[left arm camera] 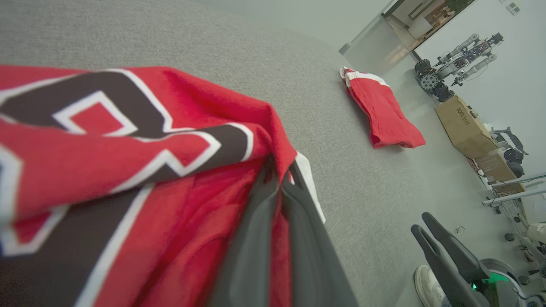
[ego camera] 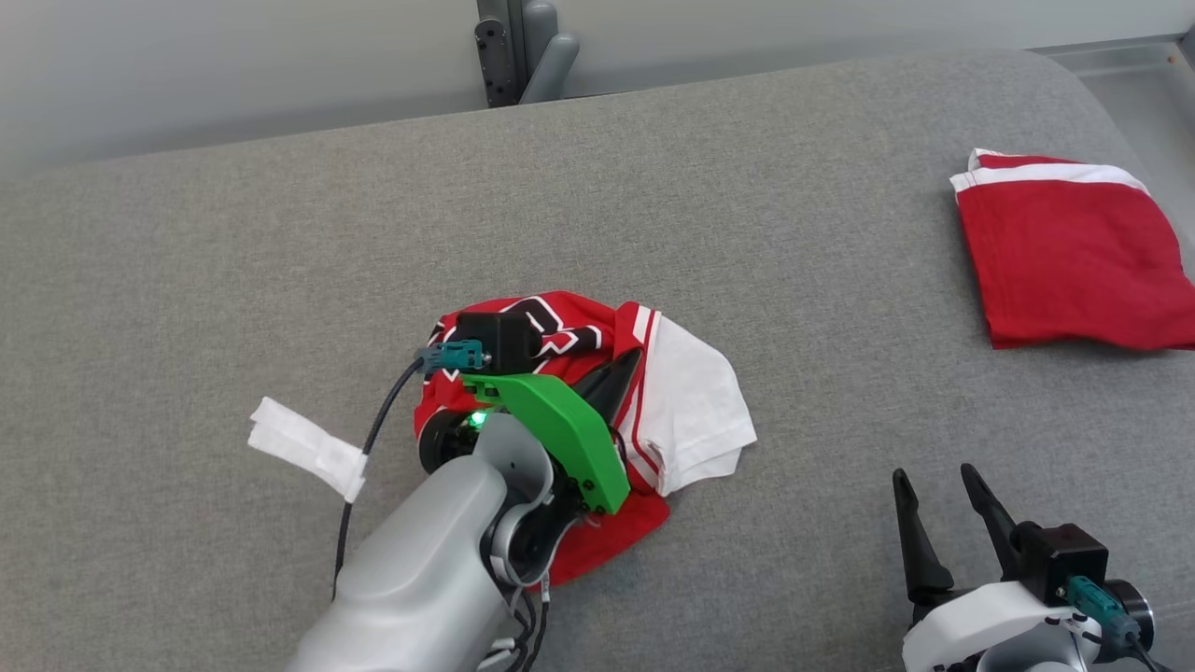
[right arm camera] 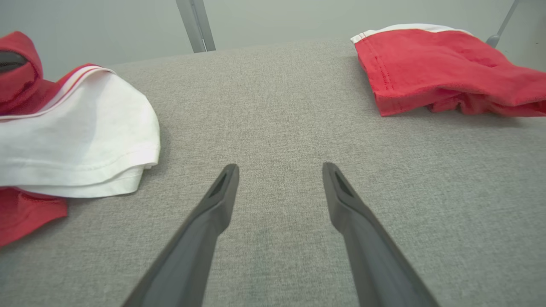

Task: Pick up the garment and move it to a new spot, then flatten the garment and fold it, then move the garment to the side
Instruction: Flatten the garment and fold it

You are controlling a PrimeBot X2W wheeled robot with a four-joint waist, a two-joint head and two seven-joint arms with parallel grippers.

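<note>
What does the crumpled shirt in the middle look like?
The shirt is soft red cloth with a white sleeve, striped trim and black, white-edged lettering. It lies bunched up on the gray padded surface. The left gripper is shut on its folds near the middle.

Grey fabric surface (ego camera: pixel 280 280) is noted as support. A crumpled red, white and black garment (ego camera: pixel 695 401) is laid near its middle, a folded red cloth (ego camera: pixel 1074 271) far right, a white strip (ego camera: pixel 303 448) left.

Left claw (ego camera: pixel 635 356) pinched, right claw (ego camera: pixel 934 471) splayed.
</note>
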